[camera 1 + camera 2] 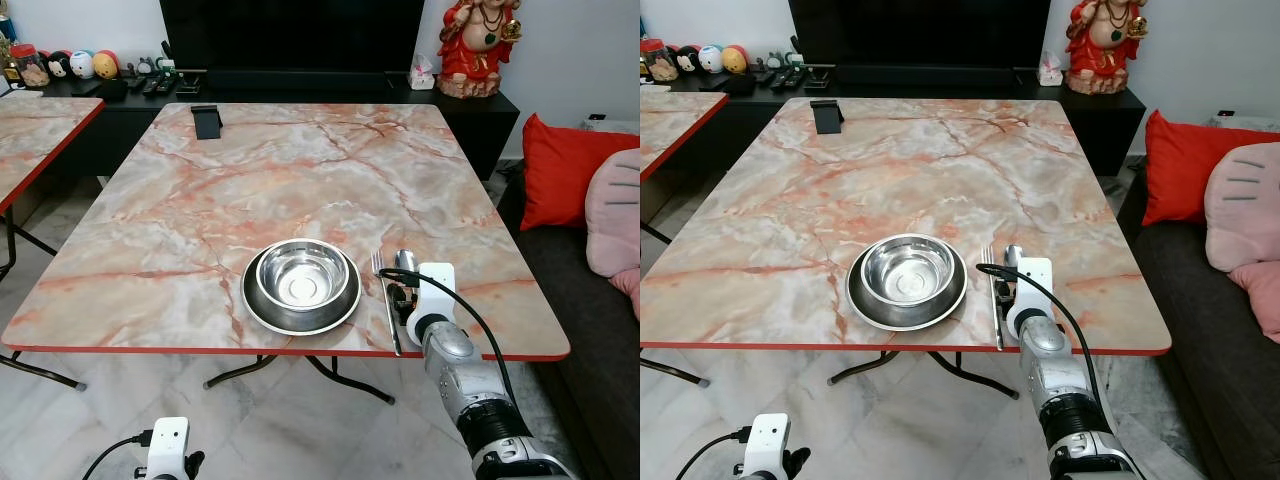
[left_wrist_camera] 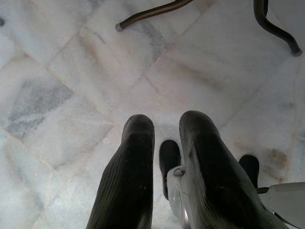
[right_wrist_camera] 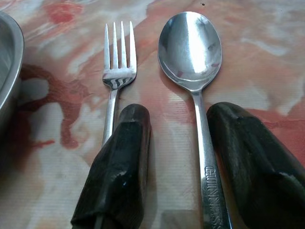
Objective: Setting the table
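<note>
A steel bowl (image 1: 302, 275) sits in a dark round plate (image 1: 262, 314) near the front edge of the marble table (image 1: 200, 220). Just right of the plate lie a fork (image 3: 117, 62) and a spoon (image 3: 189, 43), side by side with their heads pointing away from me. My right gripper (image 3: 177, 113) rests low over their handles, open, with the spoon handle lying loose between its fingers and the fork handle just outside one finger. My left gripper (image 2: 167, 121) hangs idle over the floor, its fingers slightly apart and holding nothing.
A black stand (image 1: 206, 120) sits at the table's far left. A sofa with a red cushion (image 1: 570, 170) and a pink cushion (image 1: 615, 215) is close on the right. Another marble table (image 1: 40, 130) stands at left. Curved table legs (image 2: 152, 12) cross the tiled floor.
</note>
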`<state>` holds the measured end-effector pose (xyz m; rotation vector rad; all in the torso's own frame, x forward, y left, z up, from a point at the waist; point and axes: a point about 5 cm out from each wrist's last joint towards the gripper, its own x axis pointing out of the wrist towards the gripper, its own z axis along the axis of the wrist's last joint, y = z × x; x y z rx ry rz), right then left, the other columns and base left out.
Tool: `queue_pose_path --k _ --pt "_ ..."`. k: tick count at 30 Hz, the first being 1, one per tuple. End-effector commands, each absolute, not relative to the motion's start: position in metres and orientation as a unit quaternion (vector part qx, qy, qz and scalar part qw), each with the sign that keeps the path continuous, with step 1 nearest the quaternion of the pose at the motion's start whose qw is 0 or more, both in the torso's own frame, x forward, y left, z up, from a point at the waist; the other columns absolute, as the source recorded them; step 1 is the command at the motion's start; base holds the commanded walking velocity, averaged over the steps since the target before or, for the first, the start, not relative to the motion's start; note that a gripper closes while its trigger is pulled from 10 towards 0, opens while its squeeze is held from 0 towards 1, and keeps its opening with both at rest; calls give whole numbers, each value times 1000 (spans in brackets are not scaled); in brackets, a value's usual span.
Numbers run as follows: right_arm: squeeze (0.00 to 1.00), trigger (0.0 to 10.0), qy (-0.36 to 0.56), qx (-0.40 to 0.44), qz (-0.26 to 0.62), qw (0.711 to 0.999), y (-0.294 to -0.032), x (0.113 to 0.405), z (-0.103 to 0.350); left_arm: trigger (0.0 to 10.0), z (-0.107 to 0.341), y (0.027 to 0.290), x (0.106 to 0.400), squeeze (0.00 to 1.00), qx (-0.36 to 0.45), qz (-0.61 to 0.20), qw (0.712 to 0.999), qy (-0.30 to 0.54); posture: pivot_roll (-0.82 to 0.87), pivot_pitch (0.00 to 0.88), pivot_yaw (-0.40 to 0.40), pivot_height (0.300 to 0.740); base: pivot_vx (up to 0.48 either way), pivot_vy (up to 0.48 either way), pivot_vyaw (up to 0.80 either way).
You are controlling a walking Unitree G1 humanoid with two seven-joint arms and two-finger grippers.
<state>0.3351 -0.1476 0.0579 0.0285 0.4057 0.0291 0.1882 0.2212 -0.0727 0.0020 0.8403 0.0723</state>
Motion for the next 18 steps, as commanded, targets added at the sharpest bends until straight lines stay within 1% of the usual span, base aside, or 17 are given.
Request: queue_pose_path --k 1,14,18 --pt "0 10000 202 6 2 979 -152 337 59 10000 -72 222 188 0 -1 39 913 407 32 0 -5 740 0 0 0" --pt "0 10000 177 1 -33 984 -159 340 68 10000 -72 221 190 0 -1 37 914 405 32 0 -5 740 0 0 0" --pt "0 10000 124 9 -48 991 -161 343 81 10000 -72 220 190 0 -1 35 914 404 32 0 -4 740 0 0 0"
